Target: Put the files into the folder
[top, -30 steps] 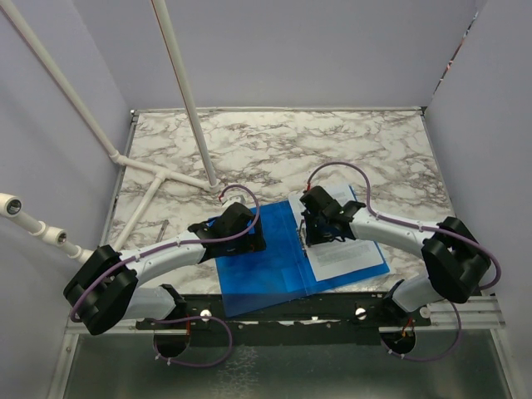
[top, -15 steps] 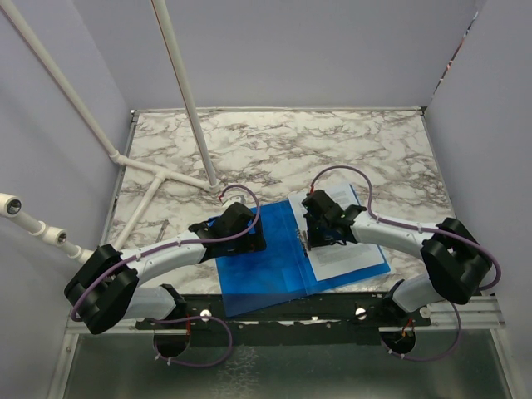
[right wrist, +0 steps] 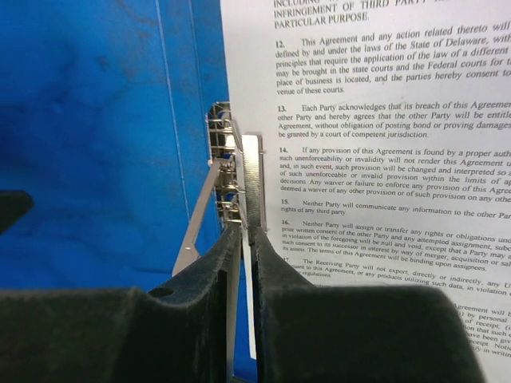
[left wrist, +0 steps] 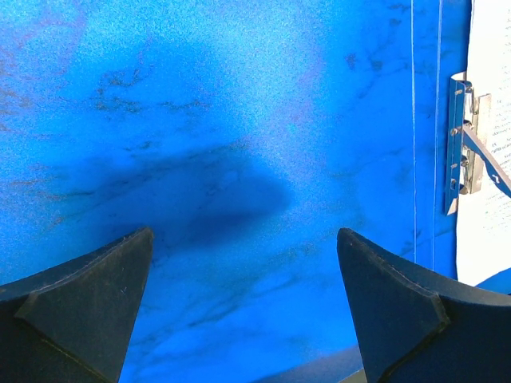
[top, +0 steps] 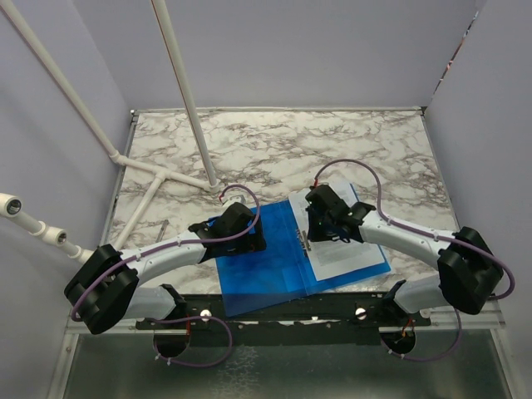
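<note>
The blue folder (top: 258, 278) lies open on the marble table near the front edge. The files (top: 347, 253), white sheets of printed text (right wrist: 383, 144), rest on its right half. The metal clip (right wrist: 227, 152) sits along the spine beside the sheets' left edge, its lever (right wrist: 196, 223) raised at a slant. My right gripper (right wrist: 246, 231) has its tips at the clip's near end, the jaws a narrow slit apart with the clip's pale bar showing through. My left gripper (left wrist: 243, 239) stands wide open low over the folder's bare left cover (left wrist: 239, 120), holding nothing.
White pipes (top: 187, 91) rise from the table's back left, with a T-joint (top: 158, 174) lying on the marble. Grey walls close in the left, right and back sides. A black rail (top: 283, 312) runs along the front edge.
My right gripper's jaws have parted slightly from fully shut, and the right arm's elbow has swung outward to the right. The left arm, folder and files have not moved.
</note>
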`<act>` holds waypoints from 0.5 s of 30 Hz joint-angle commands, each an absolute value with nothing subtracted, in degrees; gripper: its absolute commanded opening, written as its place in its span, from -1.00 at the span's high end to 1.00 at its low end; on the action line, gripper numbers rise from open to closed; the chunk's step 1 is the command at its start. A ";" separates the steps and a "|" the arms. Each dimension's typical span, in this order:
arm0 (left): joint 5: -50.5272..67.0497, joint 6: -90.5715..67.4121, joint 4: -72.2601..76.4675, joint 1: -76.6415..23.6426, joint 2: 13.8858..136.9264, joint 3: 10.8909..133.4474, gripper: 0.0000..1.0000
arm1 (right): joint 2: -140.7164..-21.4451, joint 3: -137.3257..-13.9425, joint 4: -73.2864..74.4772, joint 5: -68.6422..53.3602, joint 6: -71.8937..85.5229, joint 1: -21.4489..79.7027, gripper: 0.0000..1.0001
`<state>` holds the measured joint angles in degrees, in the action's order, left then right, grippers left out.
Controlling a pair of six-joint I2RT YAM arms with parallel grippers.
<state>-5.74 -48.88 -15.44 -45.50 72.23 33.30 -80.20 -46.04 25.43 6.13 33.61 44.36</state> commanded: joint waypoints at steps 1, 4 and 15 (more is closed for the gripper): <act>-7.64 -48.73 -15.95 -45.77 73.12 33.26 -0.98 | -77.42 -49.80 29.71 8.79 33.06 44.60 0.70; -8.07 -48.22 -17.14 -45.79 72.89 33.98 -0.98 | -76.30 -51.46 31.00 7.79 32.32 44.67 0.65; -14.18 -45.93 -26.91 -49.78 71.65 40.65 -0.98 | -76.99 -56.54 34.14 6.58 31.51 47.73 0.52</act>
